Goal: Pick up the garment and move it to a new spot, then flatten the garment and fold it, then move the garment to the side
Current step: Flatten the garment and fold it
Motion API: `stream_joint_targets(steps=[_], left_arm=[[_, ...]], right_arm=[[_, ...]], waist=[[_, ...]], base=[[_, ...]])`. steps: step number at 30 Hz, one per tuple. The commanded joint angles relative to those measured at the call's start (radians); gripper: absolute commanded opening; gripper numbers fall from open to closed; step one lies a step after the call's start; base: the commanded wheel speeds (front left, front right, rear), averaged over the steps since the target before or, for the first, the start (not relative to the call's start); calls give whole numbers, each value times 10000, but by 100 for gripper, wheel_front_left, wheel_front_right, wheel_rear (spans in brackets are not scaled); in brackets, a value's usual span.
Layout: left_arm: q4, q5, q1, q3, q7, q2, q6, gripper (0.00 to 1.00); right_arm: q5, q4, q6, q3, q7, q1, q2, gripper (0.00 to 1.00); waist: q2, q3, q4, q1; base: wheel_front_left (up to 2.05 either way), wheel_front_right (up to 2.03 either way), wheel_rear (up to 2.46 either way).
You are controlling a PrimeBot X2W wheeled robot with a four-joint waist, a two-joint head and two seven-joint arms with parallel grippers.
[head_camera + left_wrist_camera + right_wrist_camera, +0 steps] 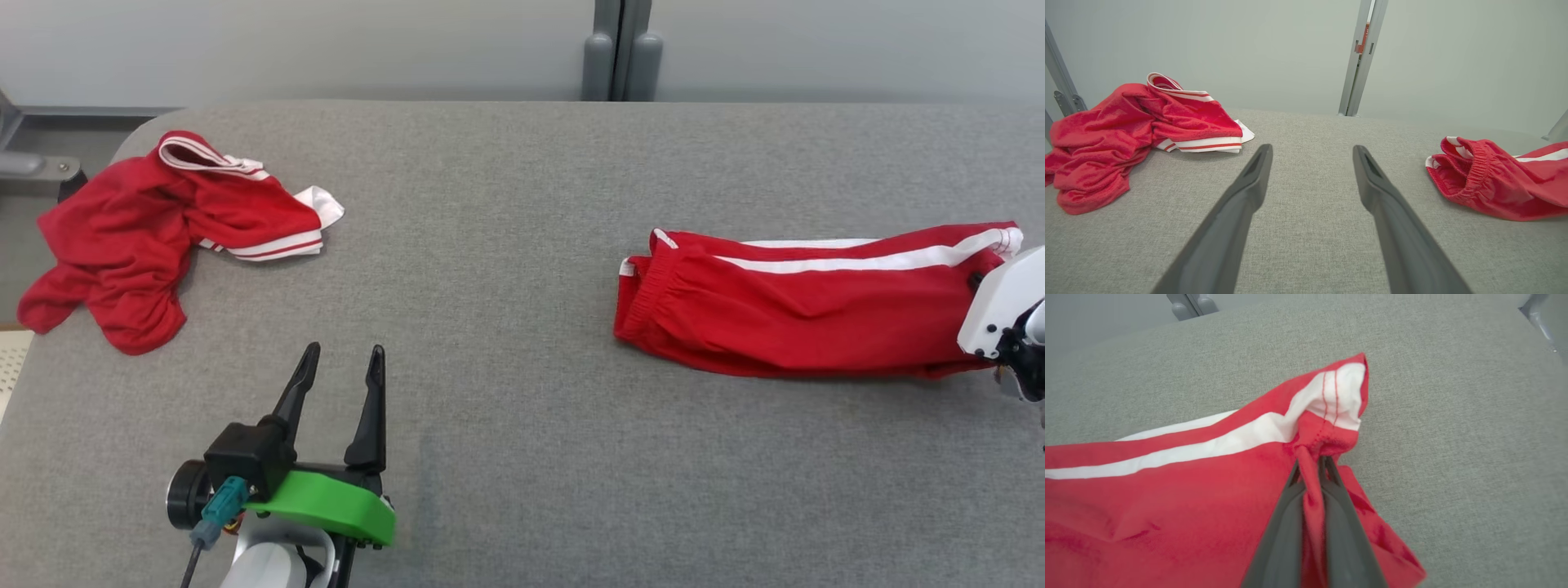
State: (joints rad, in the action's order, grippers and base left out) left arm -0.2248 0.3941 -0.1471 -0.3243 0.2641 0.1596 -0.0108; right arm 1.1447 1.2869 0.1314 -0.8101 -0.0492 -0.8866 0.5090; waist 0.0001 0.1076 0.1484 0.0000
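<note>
Grey woven fabric covered the table (506, 392), and toward its right side lay the red shorts (800, 318), stretched sideways with the gathered elastic waistband (645, 302) pointing toward the table's middle. Two white side stripes (857, 261) ran along the far edge of the shorts to the leg hem at the right. The right gripper (1312, 465) was at that hem end. In the right wrist view its two dark fingers were pressed together on a pinched fold of red cloth just below the white-striped hem corner (1343, 396), which stood up slightly from the surface. The rest of the shorts rested flat on the table, lightly wrinkled.

The left gripper (343, 359) sat well apart from the shorts, near the front edge on the left, its fingers spread wide and holding nothing, with bare grey fabric between them. Beyond it, at the table's far left corner, a crumpled red jersey (139, 245) with white-and-red striped trim lay in a heap, partly over the edge. A pale wall stood behind the table, with a grey post (620, 49) at its middle.
</note>
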Motion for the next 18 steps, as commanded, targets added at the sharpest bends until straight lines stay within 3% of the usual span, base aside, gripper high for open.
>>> stream_joint_targets(steps=[1, 9, 18], left_arm=[[-51, -122, 238, 97, 4, -83, 96, 100], [-414, -400, 342, 374, 3, -407, 514, 100], [-869, -541, 354, 529, 4, -663, 768, 100]], right_arm=[[-140, -50, -13, -94, 141, -2, -54, 0], [-1169, -204, -12, -986, 616, -769, -838, 0], [-2138, -111, -14, -1989, 153, -846, -2189, 0]], waist=[[-1, -321, -330, 0], [-1, -521, -10, 0], [-1, -589, 788, 0]], base=[[0, 0, 0], [0, 0, 0], [0, 0, 0]])
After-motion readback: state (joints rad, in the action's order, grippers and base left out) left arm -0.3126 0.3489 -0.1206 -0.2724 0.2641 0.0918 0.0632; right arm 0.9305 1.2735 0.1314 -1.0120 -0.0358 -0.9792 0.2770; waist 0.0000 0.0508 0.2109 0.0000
